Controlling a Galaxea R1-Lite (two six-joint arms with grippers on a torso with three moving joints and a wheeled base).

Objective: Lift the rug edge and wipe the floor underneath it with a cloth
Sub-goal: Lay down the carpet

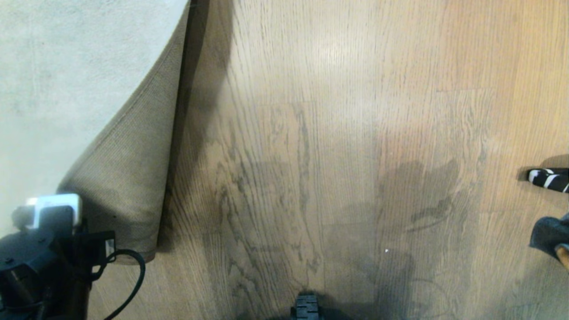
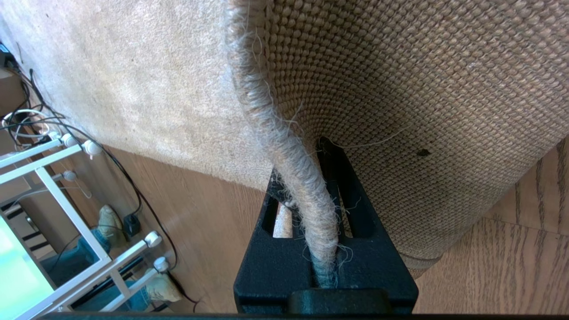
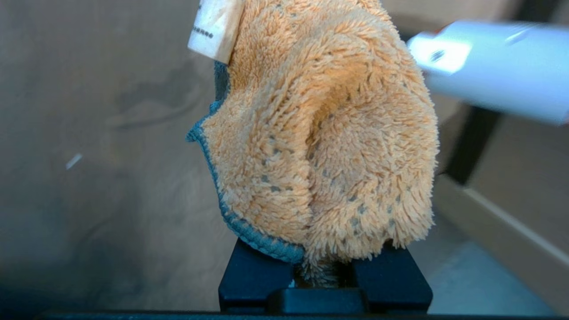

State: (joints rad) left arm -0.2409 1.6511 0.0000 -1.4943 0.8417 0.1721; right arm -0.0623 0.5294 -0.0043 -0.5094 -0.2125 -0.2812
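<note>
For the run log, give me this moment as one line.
left gripper: shut on pale grey rug edge, lifted | right gripper: shut on orange-yellow cloth | wood-grain floor: exposed

Cloth (image 1: 549,234) cut off at right edge of head view, only dark corner showing. Striped object (image 1: 550,178) above it also cropped, unidentifiable. White blurred shape (image 3: 493,66) upper right, right wrist view.
</note>
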